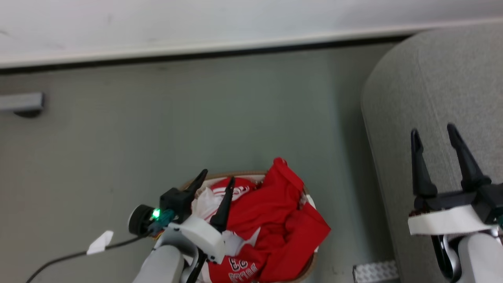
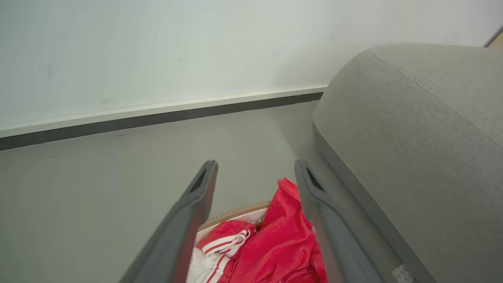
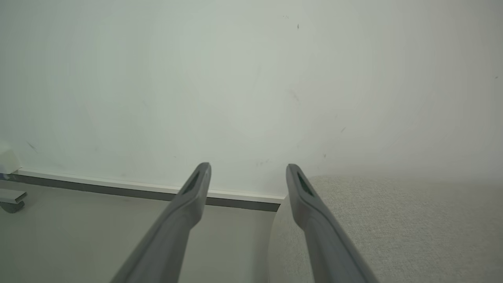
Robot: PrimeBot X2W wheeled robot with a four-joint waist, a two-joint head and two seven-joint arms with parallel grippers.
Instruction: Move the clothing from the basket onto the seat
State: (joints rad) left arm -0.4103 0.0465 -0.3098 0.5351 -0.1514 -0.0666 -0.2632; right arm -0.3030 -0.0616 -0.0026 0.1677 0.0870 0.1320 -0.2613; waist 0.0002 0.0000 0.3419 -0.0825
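Note:
Red clothing (image 1: pixel 275 220) is piled in the basket (image 1: pixel 235 174) on the floor, one piece with white stripe trim (image 2: pixel 226 241) and a jersey with printed lettering (image 1: pixel 243 269) at the bottom. My left gripper (image 1: pixel 218 179) hovers open over the basket's left part, nothing between its fingers. In the left wrist view the clothing (image 2: pixel 283 243) lies below that gripper (image 2: pixel 255 167). The grey seat (image 1: pixel 432 90) rises at the right. Above it my right gripper (image 1: pixel 432 131) stands open and empty; the right wrist view has this gripper (image 3: pixel 247 169) over the seat's edge (image 3: pixel 393 220).
A white wall with a dark baseboard (image 1: pixel 196 53) runs along the back. A grey caster foot (image 1: pixel 21 103) sits at the far left. A black cable with a white tag (image 1: pixel 100 241) runs to the camera on my left gripper. A textured metal plate (image 1: pixel 375 272) lies near the seat's base.

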